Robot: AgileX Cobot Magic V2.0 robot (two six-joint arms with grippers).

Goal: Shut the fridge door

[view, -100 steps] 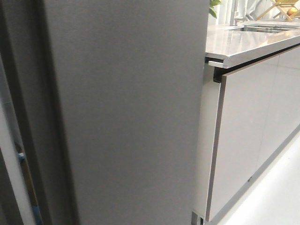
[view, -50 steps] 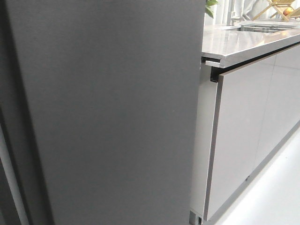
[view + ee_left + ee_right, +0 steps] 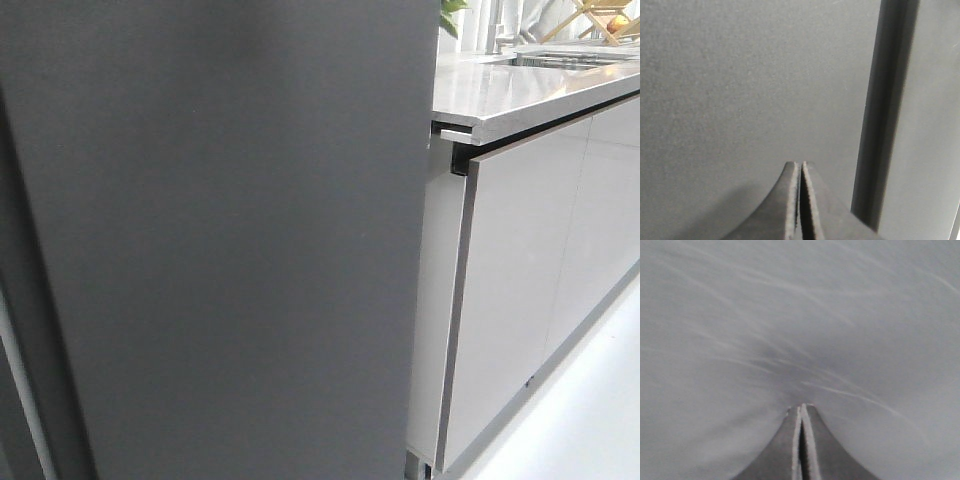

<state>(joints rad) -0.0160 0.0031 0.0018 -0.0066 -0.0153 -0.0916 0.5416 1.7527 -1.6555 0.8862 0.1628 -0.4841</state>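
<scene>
With both the left gripper [image 3: 800, 167] and right gripper [image 3: 803, 410] pressed closed and empty, the fridge door [image 3: 230, 240], filling the front view beside the counter [image 3: 520, 95], wants steady flat pushing near its free edge.

Counter [image 3: 520, 95]: pale grey top, glossy, reflecting daylight; runs back from its near front corner toward the far end.
Cabinet fronts [image 3: 520, 280]: glossy pale grey, flat, below the counter's front edge; a dark recess sits under the near corner.
Floor [image 3: 590, 420]: white, smooth.
Plant [image 3: 452, 10]: green leaves, by the counter's far edge.
Wooden rack [image 3: 600, 18]: light slats, at the far end.
</scene>
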